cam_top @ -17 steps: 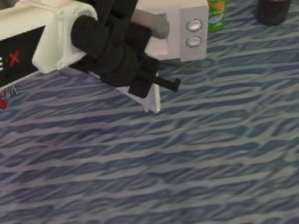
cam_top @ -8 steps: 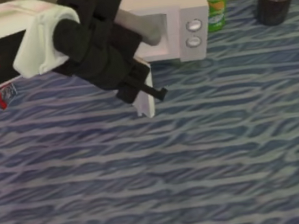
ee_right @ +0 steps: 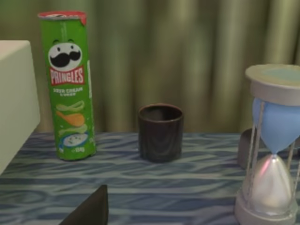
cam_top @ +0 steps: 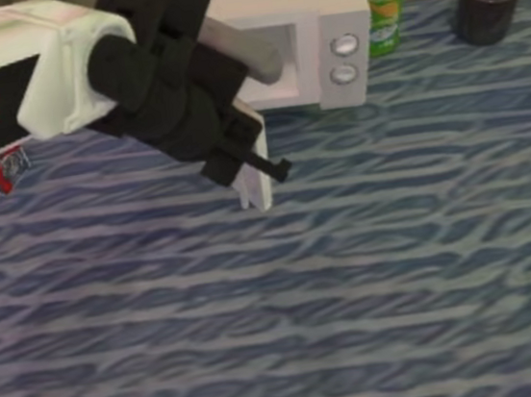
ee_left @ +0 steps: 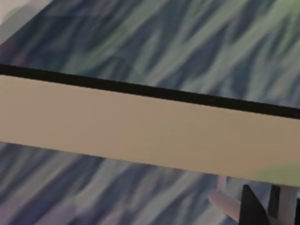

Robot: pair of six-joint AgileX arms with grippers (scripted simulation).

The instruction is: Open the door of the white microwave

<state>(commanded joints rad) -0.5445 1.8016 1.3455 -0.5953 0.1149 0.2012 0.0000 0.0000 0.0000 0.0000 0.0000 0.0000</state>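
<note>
We were mid-swing on the door [cam_top: 260, 165]. The white microwave [cam_top: 299, 35] sat at the far side of the bench [cam_top: 373, 282], near the middle. Its cavity was exposed and the door stood out toward the near side, roughly square to the front, hinged on the top view's left.

Our left end effector [cam_top: 256, 161] sat right at the door's free edge, one dark finger poking past it. We could not tell whether it was clenched on the edge or just hooked against it; the left wrist view showed only the door's edge [ee_left: 150, 126] as a tan band over the bench.

Our right arm was parked out of the top view; its wrist camera looked at the green Pringles can [ee_right: 70, 84], a dark cup [ee_right: 160, 132] and an hourglass [ee_right: 272, 150].

We judged the door mostly open. The next move called for carrying the free edge further along its arc about the hinge, staying in contact, without pushing the oven body.
</note>
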